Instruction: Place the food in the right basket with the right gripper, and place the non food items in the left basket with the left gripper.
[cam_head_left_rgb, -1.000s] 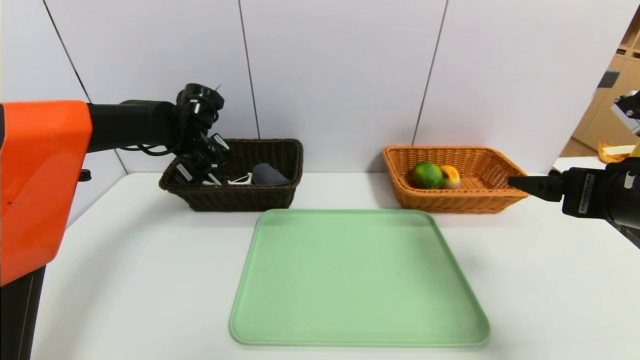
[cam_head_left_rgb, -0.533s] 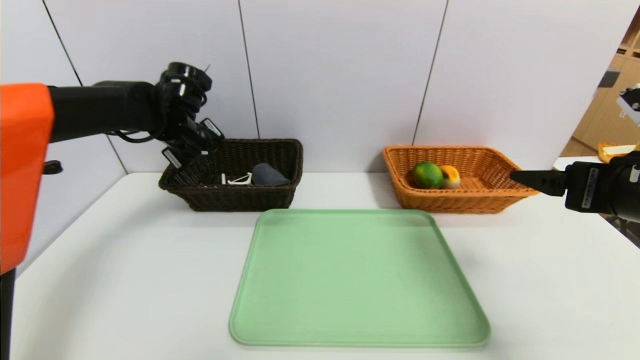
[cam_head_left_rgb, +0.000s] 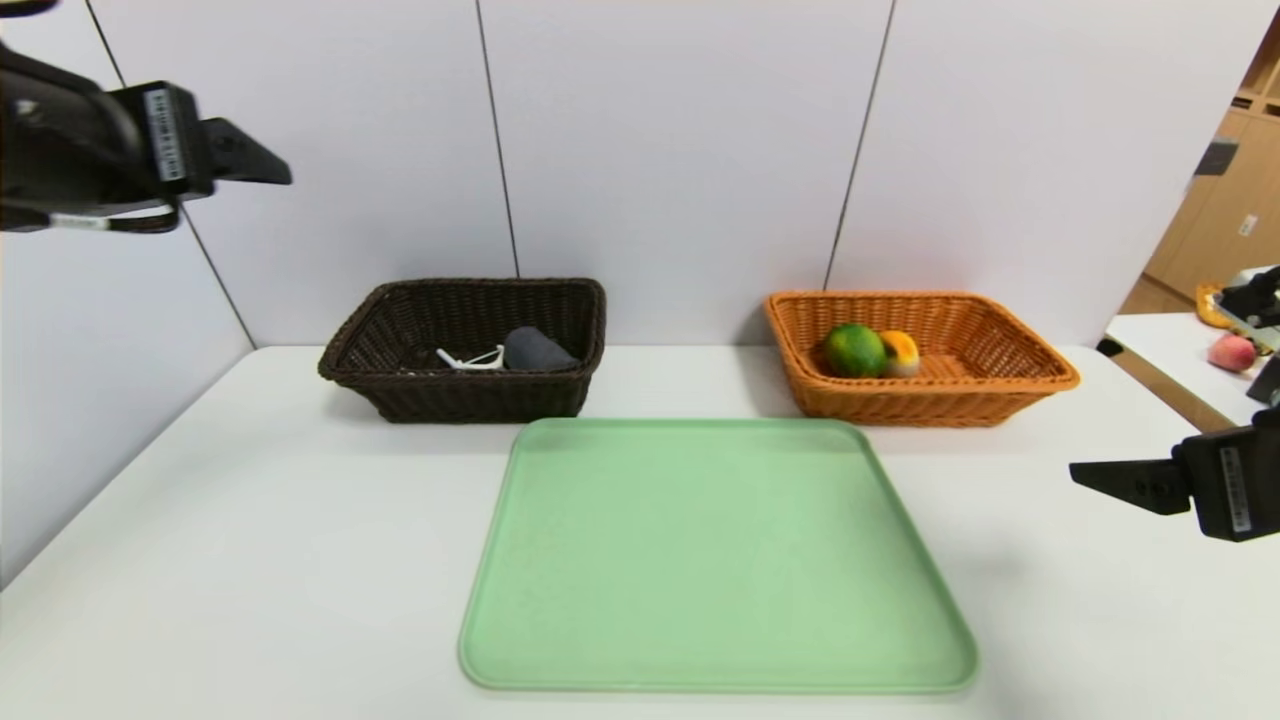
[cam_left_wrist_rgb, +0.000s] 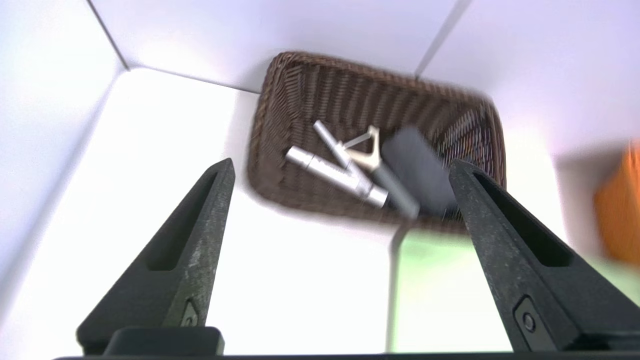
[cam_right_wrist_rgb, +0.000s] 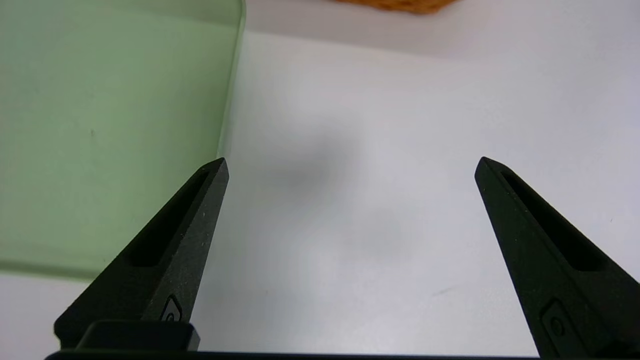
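left tool (cam_head_left_rgb: 270, 170) open, raised | left basket (cam_head_left_rgb: 400, 395): pens (cam_left_wrist_rgb: 332, 172), peeler (cam_left_wrist_rgb: 367, 155), cloth (cam_head_left_rgb: 535, 349)

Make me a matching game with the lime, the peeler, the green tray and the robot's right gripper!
Things:
1. lime
2. peeler
3. green tray
4. right gripper

Places or states:
A. in the dark brown basket
B. nothing on it
C. in the orange basket
D. open, above the white table

Pairs: 1-C, 2-A, 3-B, 4-D
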